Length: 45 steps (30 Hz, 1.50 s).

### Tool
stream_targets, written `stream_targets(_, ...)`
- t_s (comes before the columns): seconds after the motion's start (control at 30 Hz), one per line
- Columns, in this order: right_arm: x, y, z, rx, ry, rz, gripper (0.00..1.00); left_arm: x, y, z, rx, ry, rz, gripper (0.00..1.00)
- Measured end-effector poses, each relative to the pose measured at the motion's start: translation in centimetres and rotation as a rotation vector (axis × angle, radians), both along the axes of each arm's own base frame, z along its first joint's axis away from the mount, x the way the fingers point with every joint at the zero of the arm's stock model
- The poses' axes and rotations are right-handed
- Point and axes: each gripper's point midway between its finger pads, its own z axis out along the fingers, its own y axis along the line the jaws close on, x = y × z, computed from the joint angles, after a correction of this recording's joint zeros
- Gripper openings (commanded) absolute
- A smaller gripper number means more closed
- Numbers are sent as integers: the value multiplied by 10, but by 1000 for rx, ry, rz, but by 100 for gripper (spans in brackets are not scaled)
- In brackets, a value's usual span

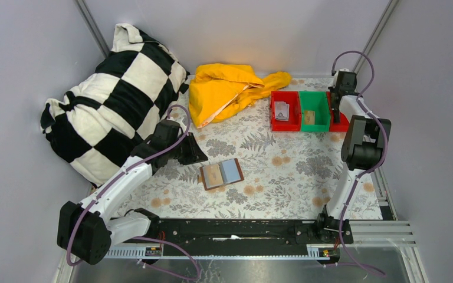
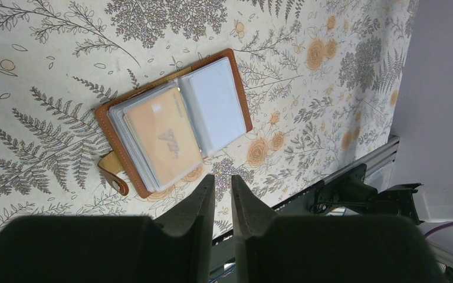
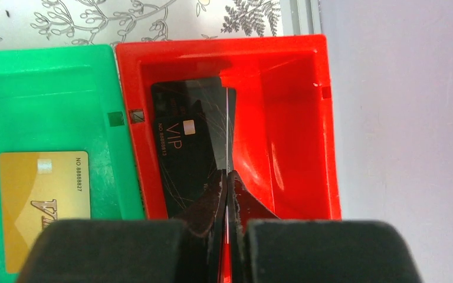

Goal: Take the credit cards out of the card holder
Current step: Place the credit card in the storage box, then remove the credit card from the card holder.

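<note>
Our left pincer [image 2: 222, 184] hangs empty, its gap narrow, just below the open card holder [image 2: 111, 168] at centre-left of its wrist view, where a tan credit card [image 2: 162, 138] lies tucked in clear sleeves [image 2: 212, 100]. Nothing pins the holder to the tabletop [image 2: 330, 118], so we might pinch sleeve with card and drag everything; our right pincer [image 3: 227, 175] sits closed over the red bin [image 3: 289, 118], upper right overhead, too far to help.

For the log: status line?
brown leather card holder: open, tan card pocketed; left end effector: empty; right end effector: shut over red plastic bin
</note>
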Motion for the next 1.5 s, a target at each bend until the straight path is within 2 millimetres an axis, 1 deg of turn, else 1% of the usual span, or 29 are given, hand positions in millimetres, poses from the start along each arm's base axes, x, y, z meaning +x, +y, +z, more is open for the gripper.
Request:
stream_targets(0.07,-1,0,-7,0,7,-2,0,0,0,0,0,1,0,20)
stream_targets(0.1,-2,-1,-9,-2,9,-3,4,0,0,0,1,1,0,20)
stream_targets(0.13,-3,-2,-11,-9,11,-8,12,0,0,-1,1,2,0,20)
stream_targets(0.2,-4,-4,-13,-20,11,-16,26,0,0,-1,3,2,2,20)
stream_targets(0.27,-5,-7,-14,-33,8,-24,44,1,1,-1,6,0,6,20)
stream_targets(0.3,-5,-8,-14,-36,6,-29,50,1,2,-2,9,0,9,20)
stream_targets(0.4,-3,-11,-13,-46,-4,-37,53,2,2,-2,12,-1,13,20)
stream_targets(0.67,-3,-13,-10,-44,-17,-60,54,2,3,-3,15,1,14,20)
stream_targets(0.73,-4,-13,-4,-41,-25,-65,55,2,3,-3,18,0,16,20)
stream_targets(0.8,-6,-12,11,-35,-48,-72,55,2,4,-3,20,-1,17,21)
stream_targets(0.87,-6,-9,35,-17,-94,-75,54,3,4,-4,23,-3,19,21)
stream_targets(0.93,-6,-1,69,25,-163,-68,53,3,5,-4,26,-5,21,21)
stream_targets(1.03,-11,20,131,115,-287,-42,54,4,6,-4,31,-7,27,21)
stream_targets(1.07,-15,29,153,142,-330,-39,55,4,7,-4,34,-7,29,21)
stream_targets(1.1,-21,43,175,176,-376,-24,56,4,7,-5,38,-7,33,22)
stream_targets(1.13,-25,56,190,199,-405,-8,57,4,8,-5,41,-7,36,23)
stream_targets(1.17,-32,80,207,237,-439,28,57,3,9,-5,44,-6,38,24)
stream_targets(1.2,-37,100,216,264,-458,60,58,3,10,-5,46,-5,40,25)
stream_targets(1.23,-44,131,224,304,-478,111,59,2,10,-6,49,-2,41,25)
stream_targets(1.27,-52,162,226,347,-479,165,60,1,11,-7,52,2,42,25)
stream_targets(1.3,-62,198,224,391,-470,230,61,0,12,-8,54,5,43,25)
stream_targets(1.33,-75,236,213,435,-439,298,61,-1,13,-10,59,10,45,25)
stream_targets(1.37,-87,265,200,463,-403,351,61,-2,13,-12,63,16,46,26)
stream_targets(1.43,-111,314,167,515,-312,437,60,-5,15,-17,72,31,46,26)
stream_targets(1.47,-128,336,144,541,-252,471,61,-7,16,-20,76,39,47,26)
stream_targets(1.5,-149,356,116,568,-173,501,59,-8,17,-22,79,46,47,26)
